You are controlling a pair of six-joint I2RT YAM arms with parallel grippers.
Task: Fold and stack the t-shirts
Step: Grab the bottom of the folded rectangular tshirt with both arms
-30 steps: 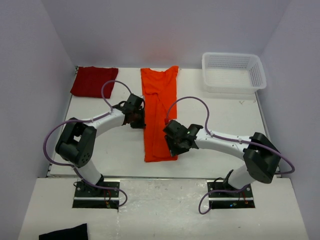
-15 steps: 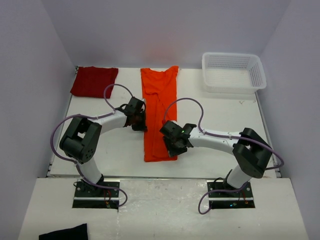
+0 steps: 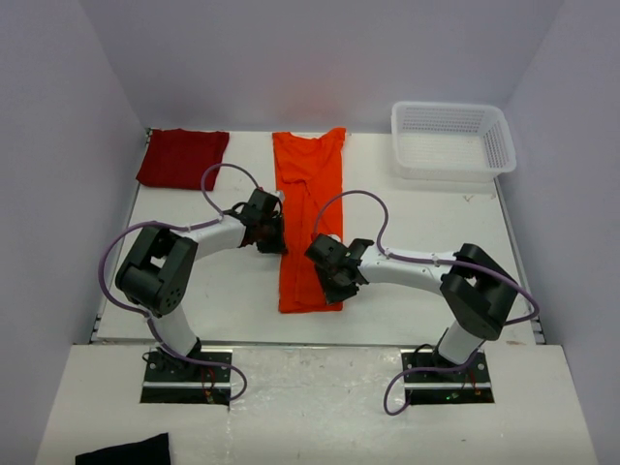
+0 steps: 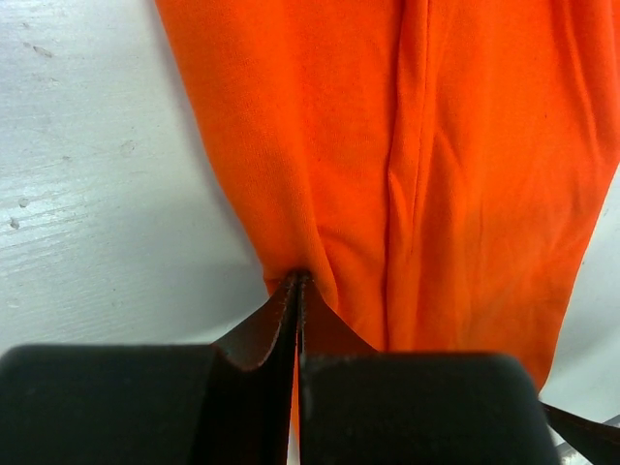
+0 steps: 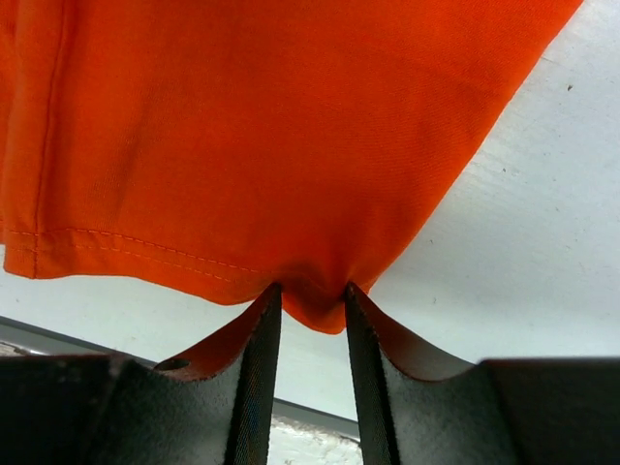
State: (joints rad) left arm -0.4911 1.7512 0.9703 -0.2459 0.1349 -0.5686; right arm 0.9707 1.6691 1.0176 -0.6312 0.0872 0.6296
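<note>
The orange t-shirt [image 3: 308,194] lies folded into a long narrow strip down the middle of the table. My left gripper [image 3: 274,235] is shut on its left edge about halfway along; in the left wrist view the jaws [image 4: 298,276] pinch the orange cloth [image 4: 436,145]. My right gripper [image 3: 334,286] is at the strip's near right corner. In the right wrist view it [image 5: 310,289] is closing on the bunched corner of the orange cloth [image 5: 271,126] with narrowly parted jaws. The crimson t-shirt [image 3: 181,157] lies folded at the far left corner.
A white mesh basket [image 3: 402,155] stands at the far right. A small black cloth [image 3: 124,452] lies on the near ledge at the left. The table's front edge runs just below the shirt's hem. Walls close in on the left, right and back.
The right arm has drawn in to the left, its gripper shifting slightly left at the shirt's near corner. The left gripper has stayed almost in place on the shirt's edge.
</note>
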